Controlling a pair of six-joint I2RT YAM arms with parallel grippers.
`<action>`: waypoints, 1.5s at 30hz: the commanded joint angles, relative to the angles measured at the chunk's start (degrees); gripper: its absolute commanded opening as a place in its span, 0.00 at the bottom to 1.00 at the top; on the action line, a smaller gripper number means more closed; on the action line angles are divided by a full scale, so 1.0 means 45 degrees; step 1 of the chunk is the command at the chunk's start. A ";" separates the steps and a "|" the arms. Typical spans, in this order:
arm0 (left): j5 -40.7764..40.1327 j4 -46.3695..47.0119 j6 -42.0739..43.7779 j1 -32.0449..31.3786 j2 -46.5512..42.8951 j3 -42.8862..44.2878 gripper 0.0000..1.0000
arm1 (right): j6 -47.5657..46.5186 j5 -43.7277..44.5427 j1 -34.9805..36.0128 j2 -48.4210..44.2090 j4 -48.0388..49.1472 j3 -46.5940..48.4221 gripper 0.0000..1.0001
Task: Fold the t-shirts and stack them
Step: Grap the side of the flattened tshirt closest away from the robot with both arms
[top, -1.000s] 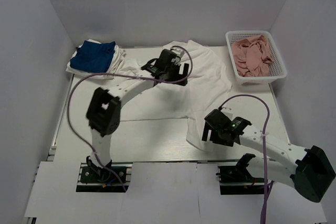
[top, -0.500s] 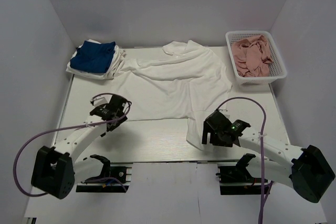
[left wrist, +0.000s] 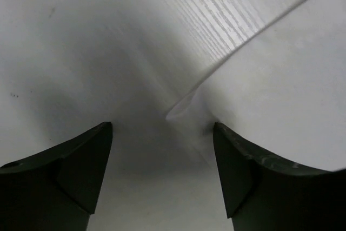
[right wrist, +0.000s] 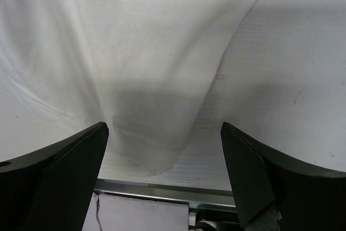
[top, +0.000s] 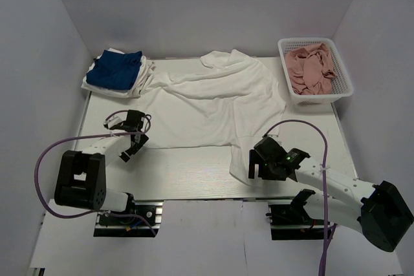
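Note:
A large white t-shirt (top: 210,105) lies spread and rumpled across the table's middle. A folded royal-blue t-shirt (top: 116,69) lies on another folded white one (top: 143,77) at the back left. My left gripper (top: 131,147) is open, low over the table at the white shirt's near-left corner (left wrist: 186,101), which lies just ahead of its jaws. My right gripper (top: 253,167) is open above the shirt's near-right flap (right wrist: 146,96), close to the table's front edge.
A white basket (top: 345,88) holding pink cloth (top: 314,66) stands at the back right. White walls close in the left, right and back sides. The table's front metal rail (right wrist: 162,192) shows under the right gripper.
My left arm swung back from the shirt's far side to the table's near left and lowered to the shirt's corner. The right arm barely moved.

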 commanded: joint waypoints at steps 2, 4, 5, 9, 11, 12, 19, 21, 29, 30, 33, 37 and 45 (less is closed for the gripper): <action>0.1295 0.0978 0.0420 0.0533 0.0587 0.0095 0.79 | -0.1257 0.0539 0.0079 -0.0329 -0.0263 0.0610 0.90; 0.1531 0.1310 0.0557 0.0650 0.0454 -0.0313 0.67 | -0.1706 0.0831 0.0060 -0.0700 -0.0224 0.0767 0.90; 0.1666 0.1428 0.0557 0.0767 0.0452 -0.0469 0.62 | -0.2193 0.0832 0.0137 -0.0991 -0.0069 0.0961 0.90; 0.1785 0.1546 0.0674 0.0905 0.0198 -0.0841 0.30 | -0.3408 0.0171 0.0197 -0.1599 0.0557 0.1275 0.90; 0.1785 0.1546 0.0674 0.1040 0.0198 -0.0842 0.09 | -0.4130 -0.0279 0.0352 -0.1425 0.0519 0.1509 0.90; 0.1901 0.1546 0.0674 0.1042 0.0082 -0.0842 0.00 | -0.4209 -0.0629 0.0411 -0.1114 0.0519 0.1548 0.90; 0.2019 0.1273 0.0674 0.1159 -0.0347 -0.0842 0.00 | -0.4523 -0.1337 0.1387 -0.0097 0.0851 0.1627 0.88; 0.2136 0.1155 0.0674 0.1159 -0.0544 -0.0842 0.00 | -0.4270 -0.1297 0.1543 0.0099 0.0714 0.1471 0.85; 0.2254 0.0589 0.0363 0.1159 -0.1325 -0.1252 0.00 | -0.2650 -0.0459 0.1895 0.1857 0.1064 0.0475 0.74; 0.2370 0.0396 0.0187 0.1159 -0.1461 -0.1388 0.00 | -0.2551 -0.0418 0.1954 0.1974 0.1085 0.0475 0.72; 0.2547 0.0122 0.0049 0.1159 -0.1850 -0.1758 0.00 | -0.2044 -0.0437 0.2090 0.2404 0.1125 0.0241 0.58; 0.2664 -0.0871 -0.0205 0.1159 -0.2457 -0.1936 0.00 | -0.0582 -0.0690 0.2286 0.2094 -0.0957 0.0649 0.00; 0.3287 -0.2749 -0.0750 0.0905 -0.4192 -0.1955 0.00 | 0.0652 -0.3074 0.2579 -0.1579 -0.3302 0.0610 0.00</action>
